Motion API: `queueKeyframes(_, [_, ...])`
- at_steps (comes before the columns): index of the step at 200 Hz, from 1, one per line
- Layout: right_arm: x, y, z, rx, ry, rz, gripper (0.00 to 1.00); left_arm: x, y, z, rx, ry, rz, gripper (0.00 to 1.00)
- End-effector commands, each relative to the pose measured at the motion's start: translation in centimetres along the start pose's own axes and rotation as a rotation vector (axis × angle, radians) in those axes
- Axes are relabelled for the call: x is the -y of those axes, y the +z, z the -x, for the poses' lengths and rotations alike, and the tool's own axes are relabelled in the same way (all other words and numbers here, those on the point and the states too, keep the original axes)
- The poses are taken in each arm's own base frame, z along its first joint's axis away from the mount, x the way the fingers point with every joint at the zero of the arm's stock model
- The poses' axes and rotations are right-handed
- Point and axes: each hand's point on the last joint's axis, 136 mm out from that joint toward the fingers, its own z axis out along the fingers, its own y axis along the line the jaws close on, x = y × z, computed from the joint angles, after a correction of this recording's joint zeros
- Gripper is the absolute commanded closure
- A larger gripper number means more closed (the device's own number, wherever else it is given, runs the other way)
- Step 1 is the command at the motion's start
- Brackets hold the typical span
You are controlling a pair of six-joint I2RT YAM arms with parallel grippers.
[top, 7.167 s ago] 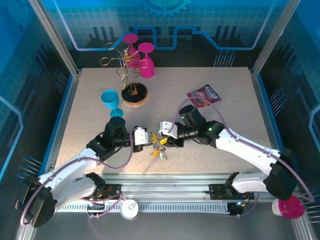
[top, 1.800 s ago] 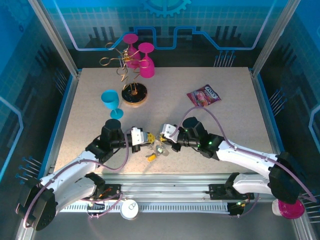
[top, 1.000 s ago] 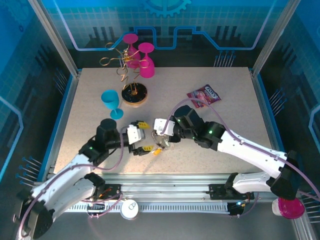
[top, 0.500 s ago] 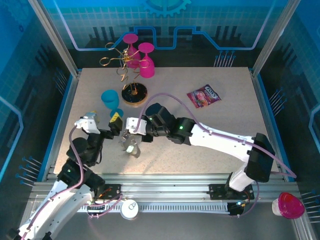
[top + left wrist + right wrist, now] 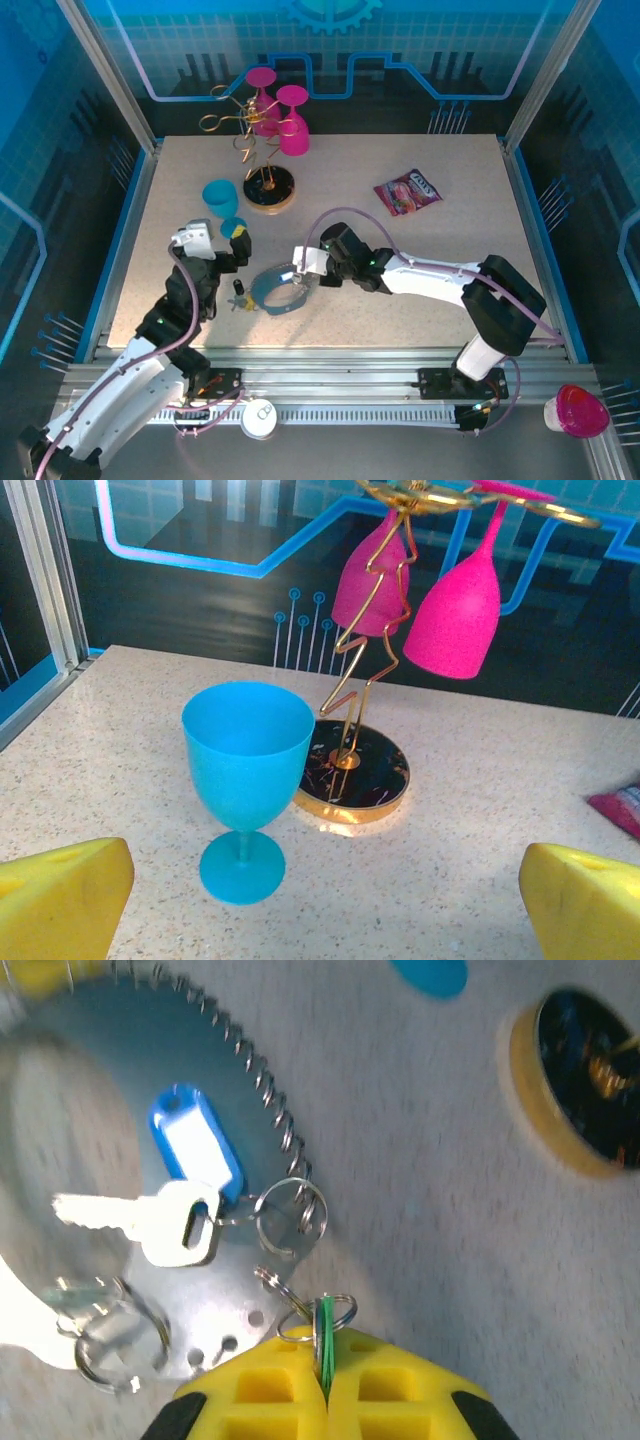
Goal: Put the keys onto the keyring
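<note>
R gripper (image 5: 326, 1372) was clenched on a thin green key tag (image 5: 325, 1332). The blue-tagged key (image 5: 188, 1165) & small rings lay just beyond its tips, w/ the keyring (image 5: 275, 290) there too. L gripper (image 5: 320, 905) gaped wide, blue cup (image 5: 248, 770) ahead.
</note>
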Motion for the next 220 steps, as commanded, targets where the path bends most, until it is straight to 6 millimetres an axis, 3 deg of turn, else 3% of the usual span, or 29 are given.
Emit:
queueKeyframes(1, [0.9,0.6,-4.7,-0.198,-0.169,-0.067,1.0,-1.1,0.4,-1.1,-0.002,0.062,0.052,0.01])
queueKeyframes(28, [1.3,1.4,-9.4,-0.378,-0.202,-0.116,1.0,-1.5,0.8,-2.9,-0.015,0.094,0.063,0.01])
queueKeyframes(64, [1.8,1.0,-15.3,-0.53,-0.171,-0.161,0.8,-2.6,1.1,-3.6,-0.016,0.182,0.11,0.01])
queueKeyframes(90, [3.9,-0.9,-17.9,-0.58,-0.068,-0.256,0.6,-4.0,1.7,-3.9,-0.031,0.209,0.147,0.01])
queueKeyframes(109, [6.3,-3.4,-19.0,-0.576,0.054,-0.357,0.53,-4.8,2.4,-4.7,-0.059,0.209,0.159,0.01])
queueKeyframes(136, [9.7,-8.3,-19.1,-0.393,0.387,-0.507,0.41,-6.1,3.7,-6.0,-0.099,0.188,0.175,0.01])
queueKeyframes(152, [11.2,-11.0,-18.5,-0.093,0.689,-0.552,0.33,-5.9,4.6,-6.4,-0.077,0.183,0.145,0.01])
queueKeyframes(168, [12.8,-13.7,-19.9,0.183,0.917,-0.65,0.32,-5.9,5.7,-6.8,-0.066,0.169,0.124,0.01])
queueKeyframes(178, [12.7,-14.1,-21.5,0.24,0.96,-0.712,0.33,-5.9,6.5,-7.3,-0.081,0.167,0.11,0.01])
queueKeyframes(188, [12.6,-13.2,-22.3,0.216,0.925,-0.712,0.32,-6.0,7.3,-8.0,-0.093,0.173,0.1,0.01])
queueKeyframes(211, [13.7,-11.8,-21.4,0.259,0.868,-0.672,0.33,-6.4,8.5,-8.8,-0.057,0.101,0.067,0.01])
queueKeyframes(220, [13.7,-10.8,-22.3,0.223,0.897,-0.664,0.34,-6.1,9.0,-8.6,-0.037,0.09,0.046,0.01])
